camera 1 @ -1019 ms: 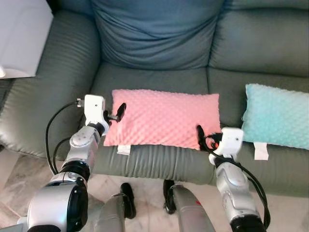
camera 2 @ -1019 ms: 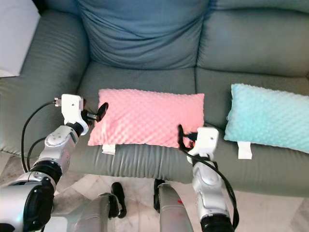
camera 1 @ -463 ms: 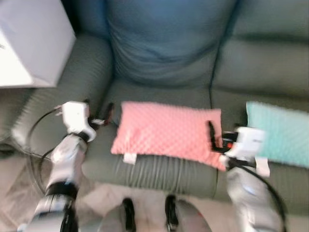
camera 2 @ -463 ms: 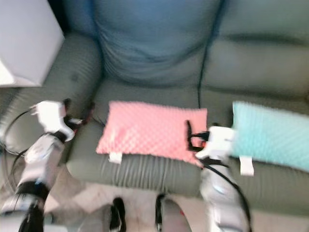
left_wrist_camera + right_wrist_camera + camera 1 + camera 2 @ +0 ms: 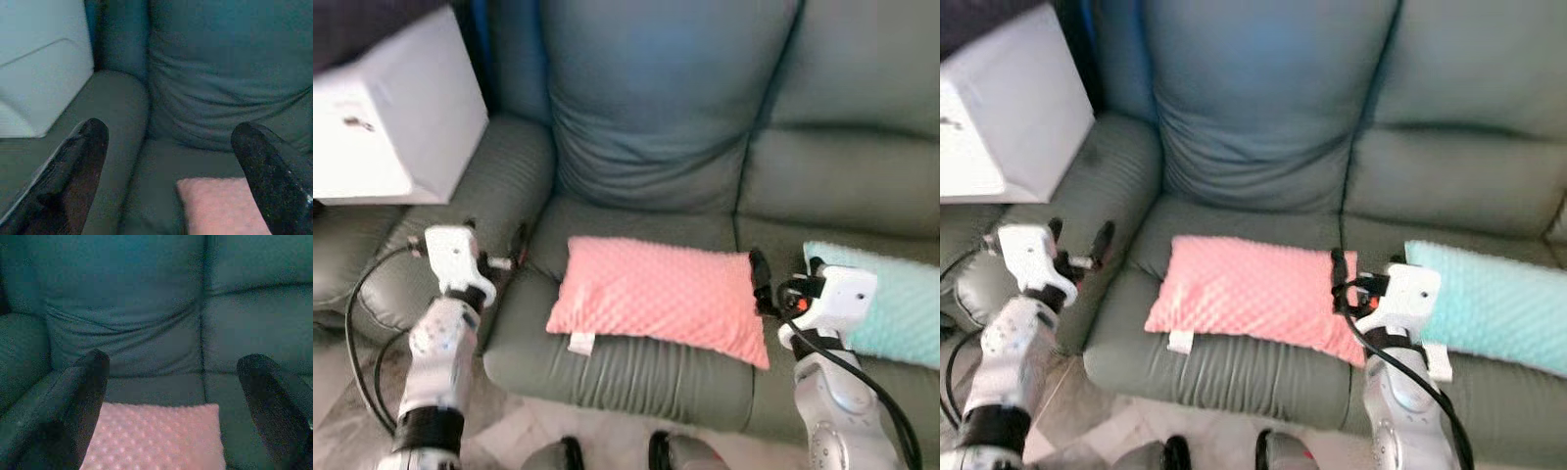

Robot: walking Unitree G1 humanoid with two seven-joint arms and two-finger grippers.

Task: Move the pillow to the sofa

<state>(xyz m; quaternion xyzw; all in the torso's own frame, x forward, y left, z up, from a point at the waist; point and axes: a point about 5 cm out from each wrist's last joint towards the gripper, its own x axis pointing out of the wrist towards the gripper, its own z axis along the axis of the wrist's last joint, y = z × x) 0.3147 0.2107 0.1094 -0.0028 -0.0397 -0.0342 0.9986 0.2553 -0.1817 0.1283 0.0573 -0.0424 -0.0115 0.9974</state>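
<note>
pink pillow (image 5: 661, 299) lies flat on the sofa (image 5: 646, 176) seat cushion, long side across, white tag hanging over the front edge at its 7 o'clock corner. nothing's holding it.

my left end effector (image 5: 499, 257) sits off the pillow's 9 o'clock end, near the inner side of the sofa armrest, apart from the pillow w/ a clear gap of seat between. fingers spread wide, nothing in them; in the left wrist view both black fingers (image 5: 73, 171) stand far apart w/ the pillow's corner low between them.

my right end effector (image 5: 1338, 284) is at the pillow's 3 o'clock end, just beside its edge; can't tell if it touches. right wrist view shows fingers (image 5: 88, 391) wide, empty, pillow lying between and below them.

teal pillow (image 5: 891, 304) lies on the next seat at 3 o'clock of the pink one, close behind my right wrist. a white box (image 5: 396, 113) stands beyond the armrest at 10 o'clock. head views are a bit blurred.
</note>
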